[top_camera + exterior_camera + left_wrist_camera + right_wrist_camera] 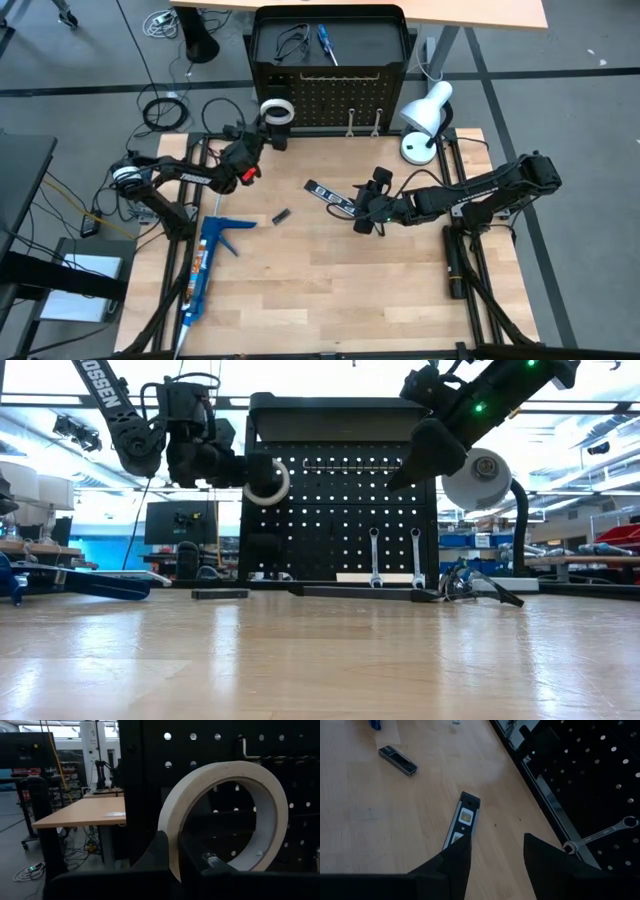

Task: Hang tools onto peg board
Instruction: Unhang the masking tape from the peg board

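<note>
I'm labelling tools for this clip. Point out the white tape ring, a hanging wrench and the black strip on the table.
white tape ring (272, 795): left wrist view, outer band.
hanging wrench (374, 557): low view, shaft.
black strip (461, 825): right wrist view, upper face.

A white desk lamp (424, 118) stands at the bench's (330, 290) far right corner. A blue caulking gun (207, 262) lies near its left edge, a small black block (282, 216) nearby.

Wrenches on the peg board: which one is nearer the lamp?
The right wrench, hanging at the peg board's bottom edge. The other wrench hangs beside it, farther from the lamp.
</note>
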`<state>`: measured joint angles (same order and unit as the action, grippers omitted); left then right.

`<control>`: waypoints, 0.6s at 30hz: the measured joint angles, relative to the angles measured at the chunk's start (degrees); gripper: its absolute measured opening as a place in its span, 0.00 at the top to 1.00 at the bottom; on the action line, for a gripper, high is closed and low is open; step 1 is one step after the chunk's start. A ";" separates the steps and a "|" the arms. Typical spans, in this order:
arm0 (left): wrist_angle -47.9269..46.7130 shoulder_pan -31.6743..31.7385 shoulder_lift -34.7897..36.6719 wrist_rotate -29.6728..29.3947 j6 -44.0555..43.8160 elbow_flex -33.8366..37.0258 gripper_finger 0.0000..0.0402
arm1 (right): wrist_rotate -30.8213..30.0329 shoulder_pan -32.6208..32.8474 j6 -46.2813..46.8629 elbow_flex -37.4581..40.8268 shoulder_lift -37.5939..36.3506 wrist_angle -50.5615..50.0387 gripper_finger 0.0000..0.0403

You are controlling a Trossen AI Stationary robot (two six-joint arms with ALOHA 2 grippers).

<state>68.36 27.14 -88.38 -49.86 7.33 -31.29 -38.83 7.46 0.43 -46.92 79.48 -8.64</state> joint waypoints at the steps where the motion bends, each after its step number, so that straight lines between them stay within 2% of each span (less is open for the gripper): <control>1: -0.03 -0.26 0.00 -0.14 0.00 0.00 0.98 | 0.00 0.00 0.00 0.00 0.01 -0.02 0.55; 18: 1.85 -5.19 0.00 -7.10 5.47 0.00 0.98 | 0.00 0.00 0.00 0.00 0.02 -0.01 0.55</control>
<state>70.20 21.95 -88.38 -56.96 12.80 -31.29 -38.83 7.46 0.43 -46.92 79.50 -8.66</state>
